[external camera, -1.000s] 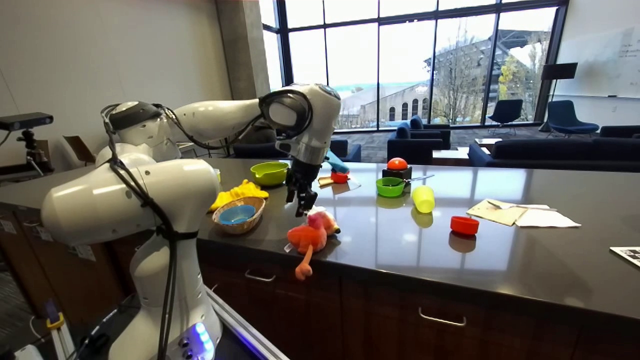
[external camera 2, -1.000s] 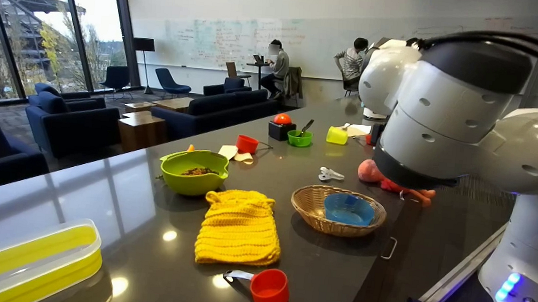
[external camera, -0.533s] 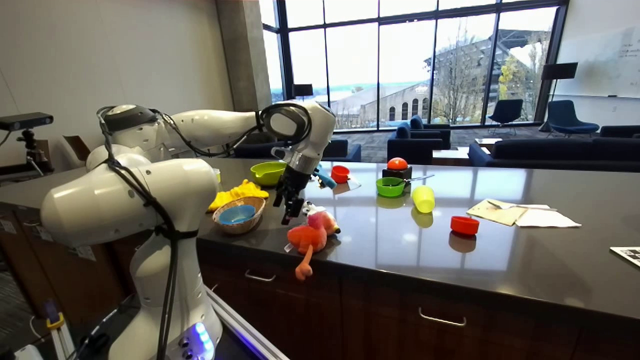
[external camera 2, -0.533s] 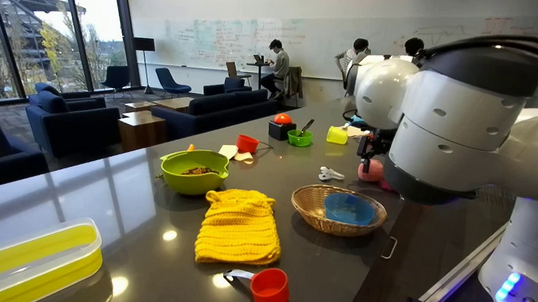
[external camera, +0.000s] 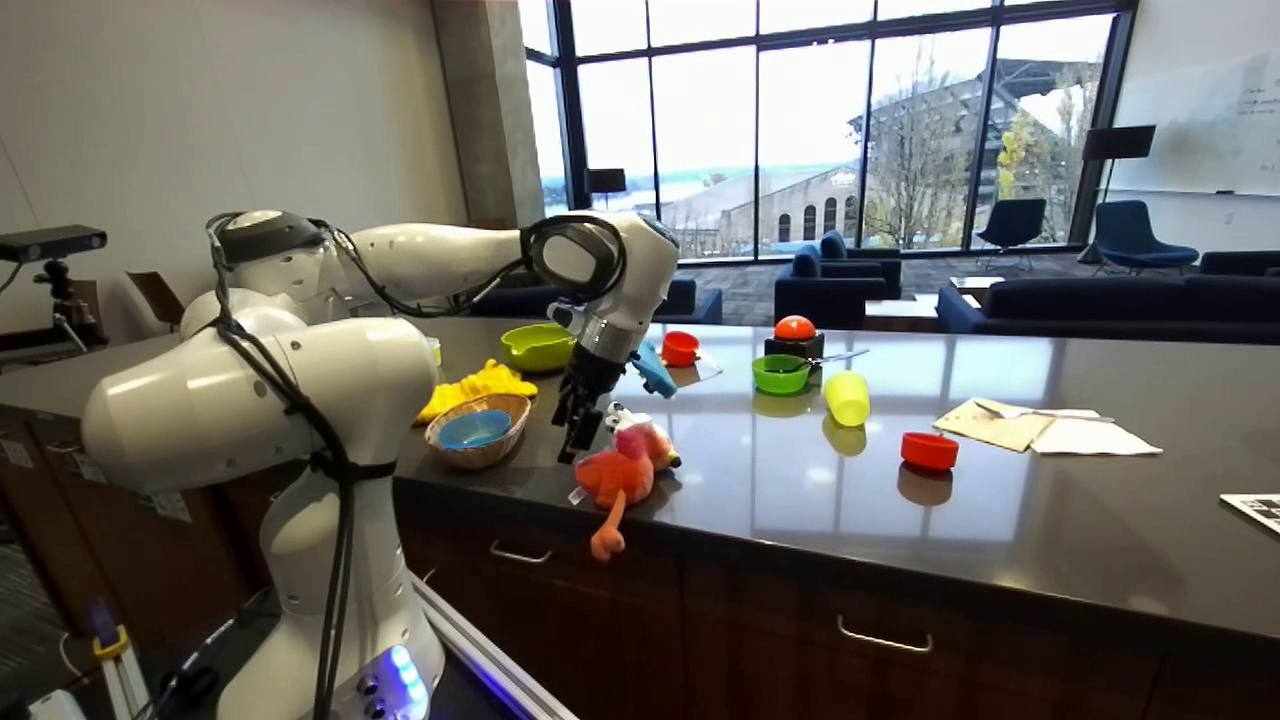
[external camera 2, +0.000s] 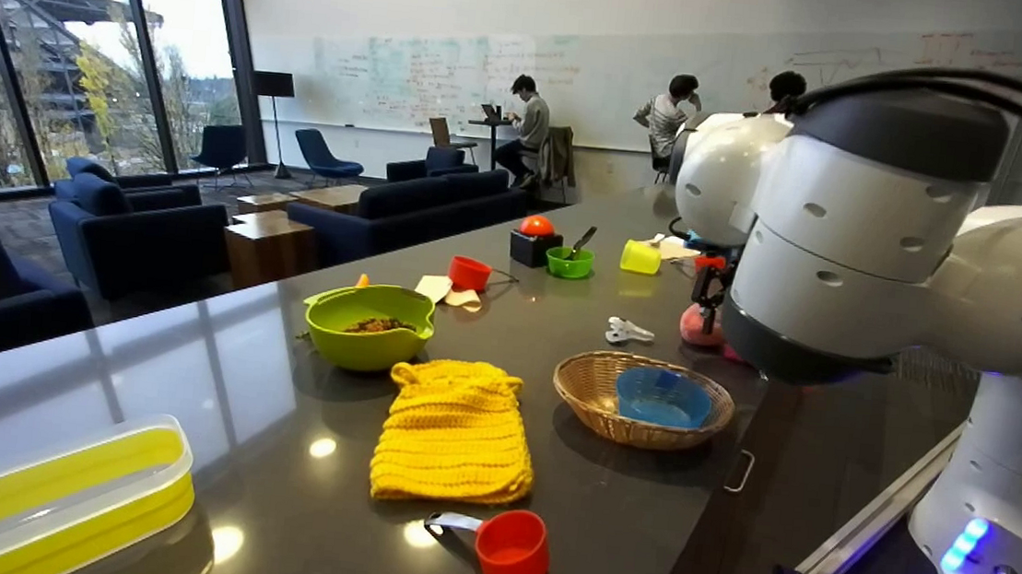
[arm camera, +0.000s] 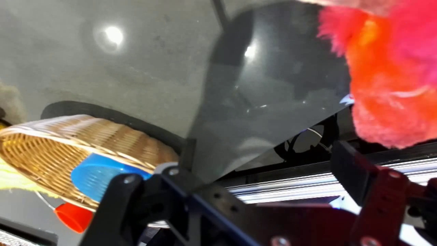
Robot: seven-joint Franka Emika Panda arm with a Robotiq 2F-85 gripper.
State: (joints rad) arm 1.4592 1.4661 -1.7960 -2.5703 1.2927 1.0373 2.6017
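my end effector [arm camera: 264, 152] stands spread and holds nothing, close beside the plush [external camera: 622, 472]; whether they touch i can't tell. the plush lies at the edge of the desk [external camera: 1050, 520], one leg [external camera: 607, 542] hanging over, so a push outward could tip it off. if i drift toward the basket [external camera: 480, 458], i might knock it and the blue bowl [external camera: 474, 429] inside.

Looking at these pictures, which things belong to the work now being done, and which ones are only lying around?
Probably in the work:
hand, open and empty
orange-pink plush toy, nearest to the hand

Seemingly just lying around:
wicker basket with blue bowl inside
yellow knitted cloth and, near it, red cup
lime-green bowl
white clip
yellow cup
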